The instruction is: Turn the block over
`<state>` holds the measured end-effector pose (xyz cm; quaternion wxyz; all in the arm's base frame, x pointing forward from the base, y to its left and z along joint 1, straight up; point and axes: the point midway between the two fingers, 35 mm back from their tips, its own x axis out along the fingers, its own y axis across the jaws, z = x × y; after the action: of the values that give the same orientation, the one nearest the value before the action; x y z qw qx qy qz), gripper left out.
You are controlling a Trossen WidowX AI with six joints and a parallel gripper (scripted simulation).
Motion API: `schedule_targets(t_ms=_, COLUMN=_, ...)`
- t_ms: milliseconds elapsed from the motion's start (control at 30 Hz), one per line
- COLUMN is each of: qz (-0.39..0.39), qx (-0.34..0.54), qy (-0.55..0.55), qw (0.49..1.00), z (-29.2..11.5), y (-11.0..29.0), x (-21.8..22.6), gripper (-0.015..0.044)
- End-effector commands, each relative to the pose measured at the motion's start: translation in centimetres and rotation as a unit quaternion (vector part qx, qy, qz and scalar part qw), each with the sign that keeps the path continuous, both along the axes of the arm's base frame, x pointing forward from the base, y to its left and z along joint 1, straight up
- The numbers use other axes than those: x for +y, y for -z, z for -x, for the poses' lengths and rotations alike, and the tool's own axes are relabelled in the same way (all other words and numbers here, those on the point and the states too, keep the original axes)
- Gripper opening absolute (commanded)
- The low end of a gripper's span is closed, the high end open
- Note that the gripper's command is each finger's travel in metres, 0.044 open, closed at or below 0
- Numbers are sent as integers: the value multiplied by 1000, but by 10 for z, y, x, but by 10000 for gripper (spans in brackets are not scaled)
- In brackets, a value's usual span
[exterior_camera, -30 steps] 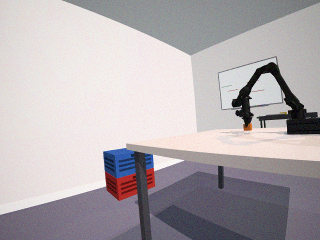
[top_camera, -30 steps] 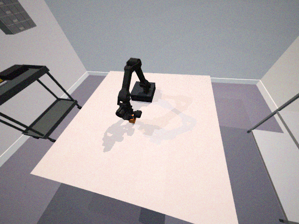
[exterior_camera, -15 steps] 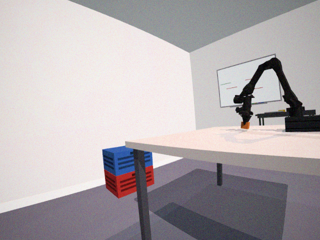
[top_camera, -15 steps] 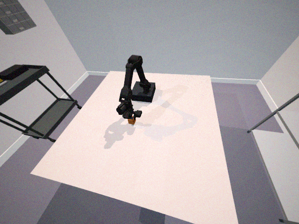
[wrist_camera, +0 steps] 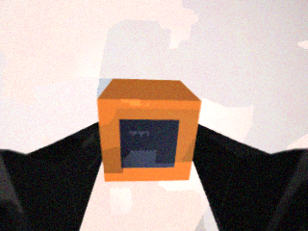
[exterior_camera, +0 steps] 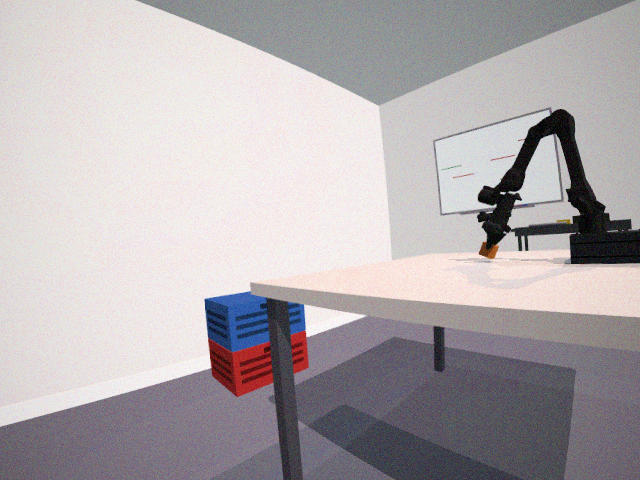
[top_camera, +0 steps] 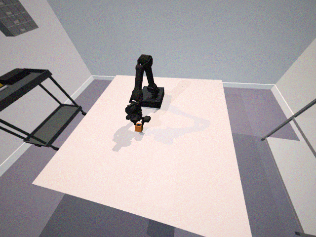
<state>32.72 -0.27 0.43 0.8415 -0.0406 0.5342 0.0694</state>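
Jaws clamped on orange block [wrist_camera: 148, 129] from both sides — block tilted, lifted just off desk [top_camera: 178, 165]. Dark marked face [wrist_camera: 148, 143] pointed toward wrist, away from desk — needed rolling under.

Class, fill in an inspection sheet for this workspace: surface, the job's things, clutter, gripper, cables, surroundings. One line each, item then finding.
Surface: pale table, carrying the arm's base and shadows.
Job's things: orange block, dark marked side facing the wrist camera, tilted and seemingly off the table in the exterior view.
Clutter: nothing seen.
Gripper: gripper shut on the orange block, a finger on each side.
Cables: nothing seen.
Surroundings: blue crate on red crate, whiteboard, metal cart.
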Motion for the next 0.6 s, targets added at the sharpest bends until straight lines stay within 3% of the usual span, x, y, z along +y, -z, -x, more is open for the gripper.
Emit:
schedule_targets(t_ms=0, qz=-5, qx=-43, qy=-3, qw=999, z=1, y=-5, x=0, gripper=0)
schedule_targets(t_ms=567, qz=-16, qx=-103, qy=-1, qw=995, z=-8, y=11, x=-1, gripper=0)
